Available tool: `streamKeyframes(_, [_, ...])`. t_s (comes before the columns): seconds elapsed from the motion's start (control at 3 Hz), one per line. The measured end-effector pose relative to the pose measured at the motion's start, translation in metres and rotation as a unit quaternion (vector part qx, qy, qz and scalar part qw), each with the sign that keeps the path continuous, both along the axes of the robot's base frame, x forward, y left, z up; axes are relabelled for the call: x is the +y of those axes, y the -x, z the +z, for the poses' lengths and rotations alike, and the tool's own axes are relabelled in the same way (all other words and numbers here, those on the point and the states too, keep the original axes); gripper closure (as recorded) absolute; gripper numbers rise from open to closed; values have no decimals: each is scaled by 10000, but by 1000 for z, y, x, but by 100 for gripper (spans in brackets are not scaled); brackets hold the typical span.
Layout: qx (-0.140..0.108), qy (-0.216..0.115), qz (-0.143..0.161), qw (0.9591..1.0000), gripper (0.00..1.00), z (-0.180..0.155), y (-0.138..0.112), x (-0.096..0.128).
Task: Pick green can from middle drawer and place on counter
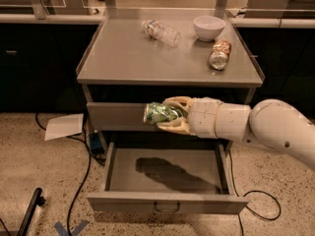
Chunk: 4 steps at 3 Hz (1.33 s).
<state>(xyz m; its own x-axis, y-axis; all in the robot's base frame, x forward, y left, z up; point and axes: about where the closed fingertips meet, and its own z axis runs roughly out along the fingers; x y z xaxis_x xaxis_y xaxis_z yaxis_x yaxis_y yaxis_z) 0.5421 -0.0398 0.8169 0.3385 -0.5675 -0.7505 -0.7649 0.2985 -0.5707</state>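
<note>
My gripper [170, 114] is shut on the green can [158, 113], a small dented shiny green can held on its side. It hangs in front of the top drawer's front panel, well above the open middle drawer [167, 200]. The drawer's tray floor shows only the arm's shadow. The counter [128, 58] lies above and behind the can, just past its front edge. My white arm [266, 129] comes in from the right.
On the counter lie a clear plastic bottle [161, 32], a white bowl [208, 27] and an orange-brown and silver can [219, 54] on its side. A sheet of paper [64, 126] and black cables [83, 181] lie on the floor to the left.
</note>
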Motion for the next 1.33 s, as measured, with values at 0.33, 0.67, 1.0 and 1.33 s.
streamKeyframes(0.33, [-226,185,189,9994,100,39,-7,17])
streamKeyframes(0.67, [-505,546,438,9963,100,94,-28,45])
streamKeyframes(1.0, [-537,870,582,9931,100,127,-61,63])
streamKeyframes(1.33, [-513,998,926,9894,100,138,-91,99])
